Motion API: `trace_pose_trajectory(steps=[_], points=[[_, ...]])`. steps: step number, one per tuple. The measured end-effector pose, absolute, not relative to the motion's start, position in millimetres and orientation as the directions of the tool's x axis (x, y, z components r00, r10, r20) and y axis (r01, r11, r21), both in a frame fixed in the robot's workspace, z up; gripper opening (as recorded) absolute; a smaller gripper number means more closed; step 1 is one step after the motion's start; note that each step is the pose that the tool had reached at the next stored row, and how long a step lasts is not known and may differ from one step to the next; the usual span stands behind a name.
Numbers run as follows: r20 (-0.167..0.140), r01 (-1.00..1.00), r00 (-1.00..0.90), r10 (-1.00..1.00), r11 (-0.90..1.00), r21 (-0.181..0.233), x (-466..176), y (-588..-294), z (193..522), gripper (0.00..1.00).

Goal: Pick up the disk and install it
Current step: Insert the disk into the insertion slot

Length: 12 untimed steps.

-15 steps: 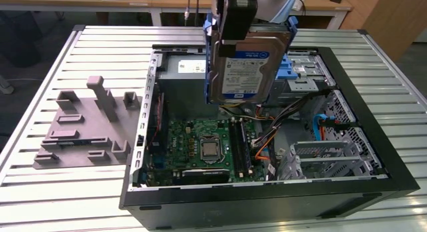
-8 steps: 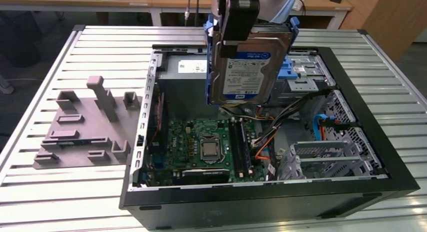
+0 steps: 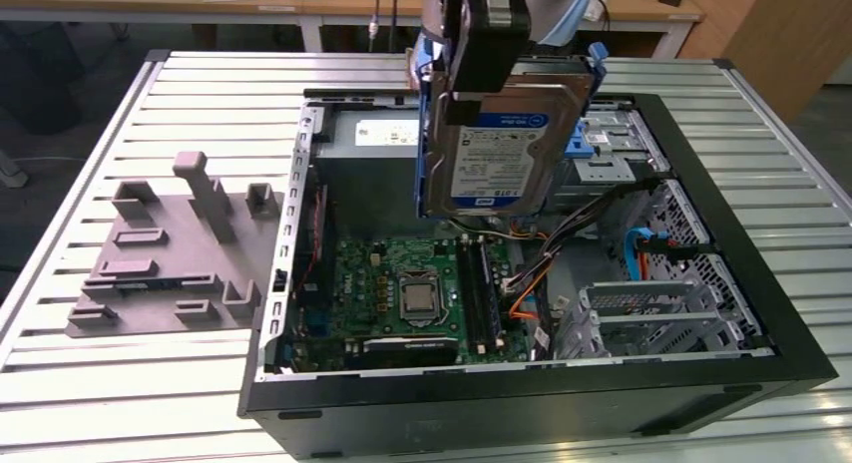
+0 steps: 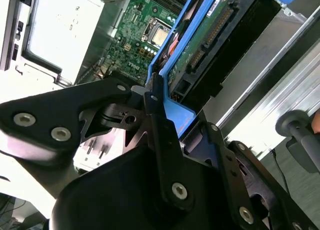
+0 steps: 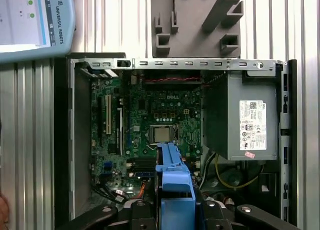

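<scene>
Above the open computer case (image 3: 533,388), gripper (image 3: 474,96) jaws pinched the disk (image 3: 517,149) by its bracket edges; likely stiff, hefty, shock-fragile.

The disk (image 3: 520,104) bears a blue-and-white label (image 3: 496,154) with rows of small print, too fine to make out; the grey metal box (image 5: 250,90) carries a white sticker (image 5: 252,125) crowded with tiny lines and small round marks, likewise unreadable; a line of dark capital lettering runs along the pale blue rim of a screen unit (image 5: 35,20); its screen shows two green dots beside faint lines; a short white wordmark sits on the green motherboard (image 5: 165,98), just beside the processor socket (image 5: 163,134).
</scene>
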State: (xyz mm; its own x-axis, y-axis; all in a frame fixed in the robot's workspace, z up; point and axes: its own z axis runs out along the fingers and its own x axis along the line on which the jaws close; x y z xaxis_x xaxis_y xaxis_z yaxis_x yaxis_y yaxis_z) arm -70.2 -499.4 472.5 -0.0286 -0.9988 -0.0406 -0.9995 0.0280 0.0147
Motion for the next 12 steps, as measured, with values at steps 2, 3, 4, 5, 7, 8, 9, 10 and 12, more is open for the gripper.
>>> trace_pose_trajectory(steps=[2,3,4,5,7,8,9,10,12], points=[[-0.041,-0.999,-0.029,-0.999,0.028,0.015,-65.9,-499.5,472.4,0.36],[-0.041,-0.999,-0.029,-0.999,0.028,0.016,-64.5,-499.6,472.4,0.36],[-0.041,-0.999,-0.029,-0.999,0.028,0.016,-63.8,-499.9,472.4,0.36],[-0.041,-0.999,-0.029,-0.999,0.028,0.016,-63.5,-500.7,472.4,0.36],[-0.041,-0.999,-0.029,-0.999,0.028,0.016,-63.2,-503.5,472.3,0.36],[-0.041,-0.999,-0.029,-0.999,0.028,0.016,-63.1,-505.0,472.3,0.36],[-0.040,-0.999,-0.029,-0.999,0.028,0.016,-63.1,-506.5,472.3,0.36],[-0.040,-0.999,-0.029,-0.999,0.028,0.016,-63.0,-508.3,472.4,0.36],[-0.041,-0.999,-0.029,-0.999,0.028,0.016,-63.0,-513.2,472.2,0.36]])
